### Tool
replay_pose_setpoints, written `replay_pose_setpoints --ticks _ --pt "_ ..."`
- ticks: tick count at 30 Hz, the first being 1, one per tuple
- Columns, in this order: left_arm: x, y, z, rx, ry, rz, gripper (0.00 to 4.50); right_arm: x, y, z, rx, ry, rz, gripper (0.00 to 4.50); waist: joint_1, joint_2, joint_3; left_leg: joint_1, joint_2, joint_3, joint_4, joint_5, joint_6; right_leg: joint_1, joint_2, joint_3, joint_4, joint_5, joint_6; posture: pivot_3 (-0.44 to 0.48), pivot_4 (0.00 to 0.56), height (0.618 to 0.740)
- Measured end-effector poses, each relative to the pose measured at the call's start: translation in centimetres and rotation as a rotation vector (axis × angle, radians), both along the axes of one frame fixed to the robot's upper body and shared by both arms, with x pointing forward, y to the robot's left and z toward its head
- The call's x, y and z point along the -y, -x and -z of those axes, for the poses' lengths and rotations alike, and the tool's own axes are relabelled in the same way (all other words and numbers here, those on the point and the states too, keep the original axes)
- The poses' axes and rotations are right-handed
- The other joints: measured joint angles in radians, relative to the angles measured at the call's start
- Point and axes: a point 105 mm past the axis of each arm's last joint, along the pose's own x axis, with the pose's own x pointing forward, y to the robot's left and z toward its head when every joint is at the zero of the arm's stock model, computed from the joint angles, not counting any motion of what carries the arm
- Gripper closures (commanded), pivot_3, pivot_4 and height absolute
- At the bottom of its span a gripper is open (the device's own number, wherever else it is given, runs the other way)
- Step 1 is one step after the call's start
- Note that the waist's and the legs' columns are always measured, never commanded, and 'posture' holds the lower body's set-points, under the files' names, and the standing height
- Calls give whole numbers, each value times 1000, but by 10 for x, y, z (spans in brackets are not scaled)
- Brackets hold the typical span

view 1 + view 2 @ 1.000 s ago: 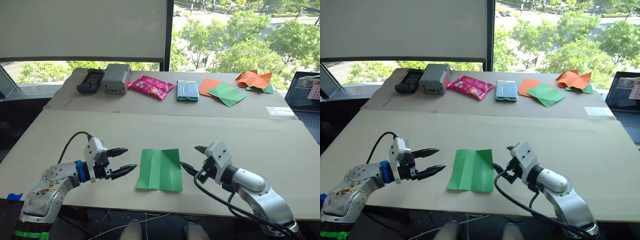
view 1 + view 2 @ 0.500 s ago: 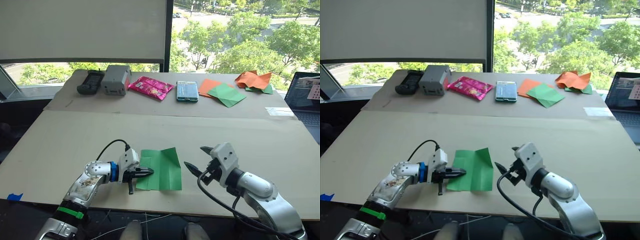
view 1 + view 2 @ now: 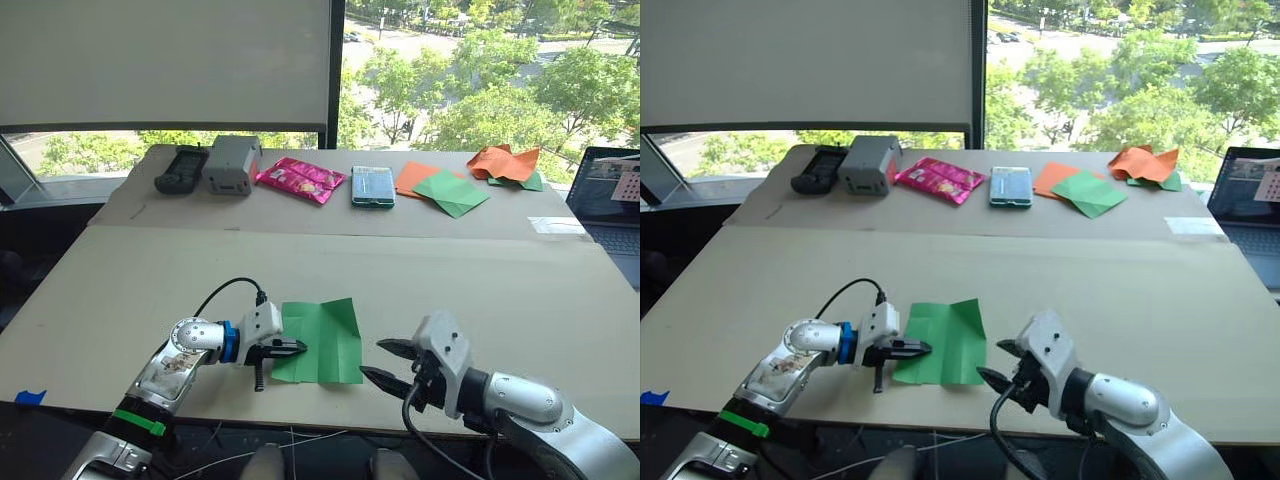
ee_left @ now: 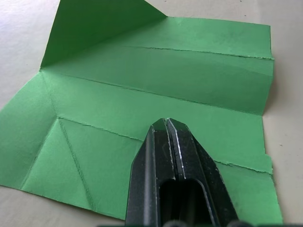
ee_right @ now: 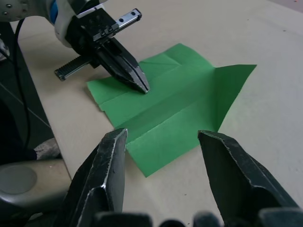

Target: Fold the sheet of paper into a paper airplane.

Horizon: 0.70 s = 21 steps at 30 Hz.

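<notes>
We see the left gripper [image 3: 298,347], jaws together, tips pressing the sheet's [image 3: 322,340] left part. The right gripper [image 3: 382,361], jaws apart, sits just near-right of the sheet.

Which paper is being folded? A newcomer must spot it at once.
On the near tan table, between the two end effectors, lies the sheet of paper. Unlike the duller green square and orange papers at the far edge, it is bright green, creased, one corner turned up.
</notes>
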Motion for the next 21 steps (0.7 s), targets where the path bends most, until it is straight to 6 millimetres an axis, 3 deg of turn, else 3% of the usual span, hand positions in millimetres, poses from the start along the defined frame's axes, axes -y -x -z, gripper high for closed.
replay_pose_setpoints --ticks 4,5,14,21 --pt "-3 4 0 2 -10 4 4500 -10 17 26 -126 38 -80 4324 -5 -1 -1 1 0 0 0 0 0 -1 -1 0 0 0 0 0 150 720" --pt "-2 5 1 0 -10 7 4500 -9 16 29 -132 46 -70 4451 -5 -1 0 0 0 0 0 -1 -1 -1 -1 0 -1 0 0 0 150 720" --pt "-4 10 1 -5 -19 26 4500 -10 7 44 -139 43 21 4451 -3 -2 -1 0 0 0 0 -1 -2 -1 -1 0 -2 0 0 0 150 720" --pt "-5 10 1 -10 -25 32 4500 -9 -13 56 -110 16 131 4451 -4 -1 -1 0 0 0 0 -2 -2 -2 -1 0 -2 0 0 0 150 720"
